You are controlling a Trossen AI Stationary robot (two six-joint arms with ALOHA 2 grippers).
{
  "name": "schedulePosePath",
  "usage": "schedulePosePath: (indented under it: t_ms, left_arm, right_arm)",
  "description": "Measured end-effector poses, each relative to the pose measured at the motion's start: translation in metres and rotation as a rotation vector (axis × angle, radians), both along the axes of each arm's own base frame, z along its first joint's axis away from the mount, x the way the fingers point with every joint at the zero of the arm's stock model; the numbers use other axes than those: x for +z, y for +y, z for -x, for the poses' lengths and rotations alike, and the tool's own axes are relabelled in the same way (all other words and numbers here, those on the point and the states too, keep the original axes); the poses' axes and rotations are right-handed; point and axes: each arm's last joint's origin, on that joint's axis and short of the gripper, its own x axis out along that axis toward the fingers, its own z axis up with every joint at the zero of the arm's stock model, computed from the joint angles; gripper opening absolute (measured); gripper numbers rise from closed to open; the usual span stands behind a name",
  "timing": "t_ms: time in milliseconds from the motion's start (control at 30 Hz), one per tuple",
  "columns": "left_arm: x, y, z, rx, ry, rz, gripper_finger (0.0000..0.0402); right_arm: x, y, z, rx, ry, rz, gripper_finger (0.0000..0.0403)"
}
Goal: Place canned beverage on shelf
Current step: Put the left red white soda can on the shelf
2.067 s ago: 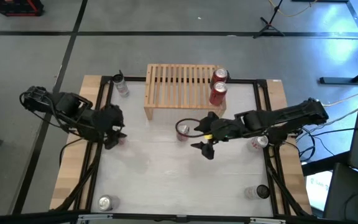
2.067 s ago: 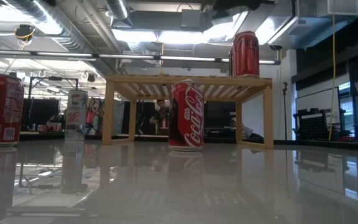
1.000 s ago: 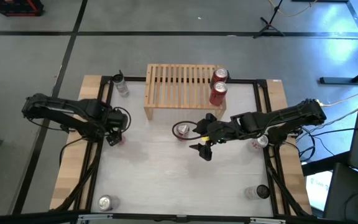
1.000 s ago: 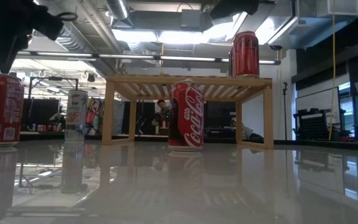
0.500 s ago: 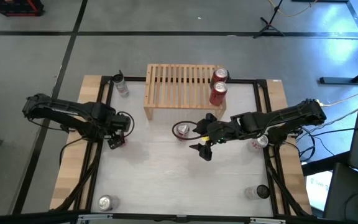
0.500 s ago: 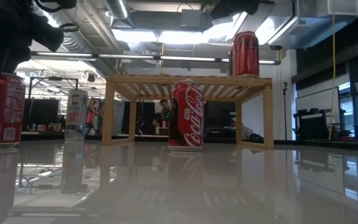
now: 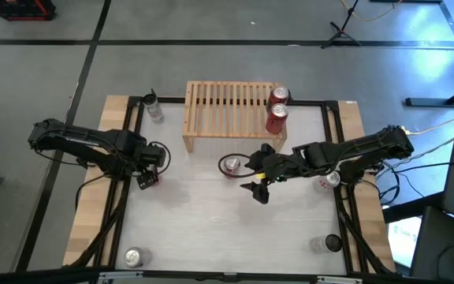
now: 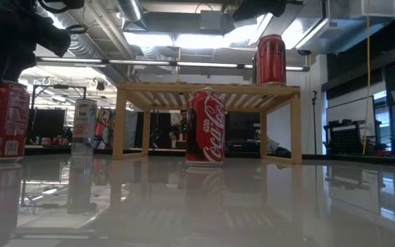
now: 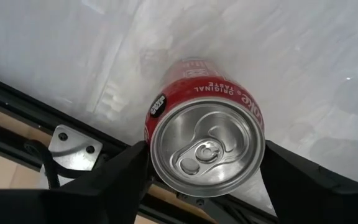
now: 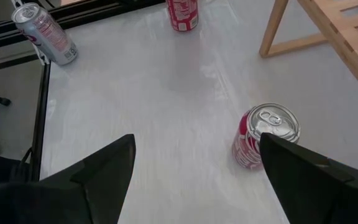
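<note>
- Left end effector (image 9: pixel 204 163) sits over a red cola can (image 9: pixel 204 146) at the left edge of the tabletop (image 7: pixel 203 213); one dark finger on each side of the can's rim, right at it. Firm grip or only bracketing: cannot tell.
- That can (image 7: pixel 150 175) is upright on the tabletop: smooth red cylinder, shiny aluminium lid with pull tab, white lettering on the side.
- In the low view the same can (image 8: pixel 2 122) stands at far left with the left arm's dark bulk above it.
- Right end effector (image 7: pixel 260 175) is near mid-table, fingers spread wide, holding nothing.
- Second red cola can (image 10: pixel 265 138) stands upright just beside the right end effector, in front of the shelf, apart from the fingers.
- Shelf (image 7: pixel 231 110): low light-wood rack, slatted top, solid side legs, at the back of the tabletop.
- Two red cans (image 7: pixel 277 109) stand on the shelf's right end, one behind the other.
- Tabletop is glossy white, reflective, edged by a black frame (image 7: pixel 132 118) on bare wood.
- Silver cans around the edges: back-left corner (image 7: pixel 154 106), front-left corner (image 7: pixel 134 256), right edge (image 7: pixel 326 181). A dark-topped can (image 7: pixel 326 243) sits front right.
- Open tabletop lies between the left can and the shelf.
</note>
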Motion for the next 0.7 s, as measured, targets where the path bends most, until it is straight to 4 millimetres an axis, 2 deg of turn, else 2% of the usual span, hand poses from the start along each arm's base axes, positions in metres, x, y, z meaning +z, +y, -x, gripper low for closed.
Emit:
schedulePosePath:
  t_ms: [133,267,567,700]
  left_arm:
    - [0.001,0.000,0.000,0.036,-0.002,0.008,0.0242]
    - [0.007,-0.001,-0.003,0.113,-0.026,0.020,0.0233]
    - [0.051,-0.002,-0.013,0.160,-0.183,0.053,0.0231]
    - [0.065,-0.005,-0.025,0.145,-0.219,0.060,0.0231]
  right_arm:
    - [0.000,0.000,0.000,0.003,0.001,-0.003,0.0331]
    - [0.000,0.000,0.000,0.012,0.003,-0.012,0.0331]
    - [0.000,0.002,0.000,0.050,0.009,-0.045,0.0331]
    - [0.000,0.005,0.000,0.070,0.008,-0.057,0.0331]
